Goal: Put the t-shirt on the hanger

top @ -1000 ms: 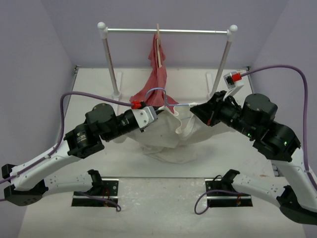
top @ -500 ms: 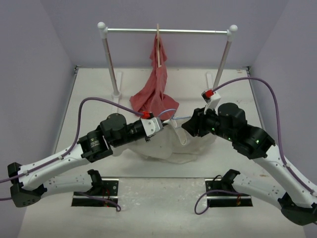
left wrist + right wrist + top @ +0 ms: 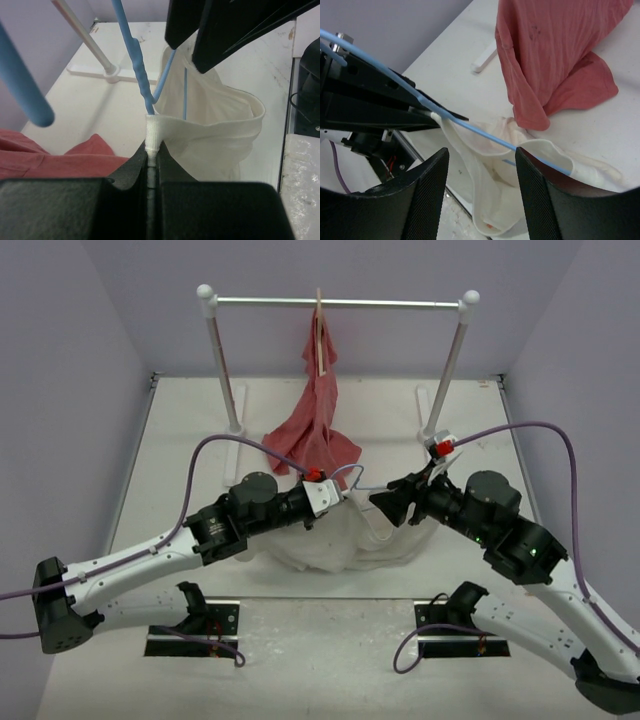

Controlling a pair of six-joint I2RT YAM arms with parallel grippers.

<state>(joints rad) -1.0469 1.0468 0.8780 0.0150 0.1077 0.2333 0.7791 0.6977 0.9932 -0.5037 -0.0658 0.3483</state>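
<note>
The t-shirt [image 3: 345, 540] lies bunched on the table [image 3: 320, 635] between the arms. The left gripper [image 3: 151, 150] is pinched tight on its collar rim, and the hanger [image 3: 134, 57] wire rises from the pinch. The right gripper [image 3: 481, 155] stands open and holds nothing, the wire between its fingers. Beyond, a red garment [image 3: 318, 430] hangs from the rail [image 3: 340, 302].

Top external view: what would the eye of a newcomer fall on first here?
The red garment hanging from the rail at the back stands out first. In front of it, the cream t-shirt sags between the two arms, with the blue hanger poking into its collar. The left gripper pinches that collar; the right gripper stands open.
</note>
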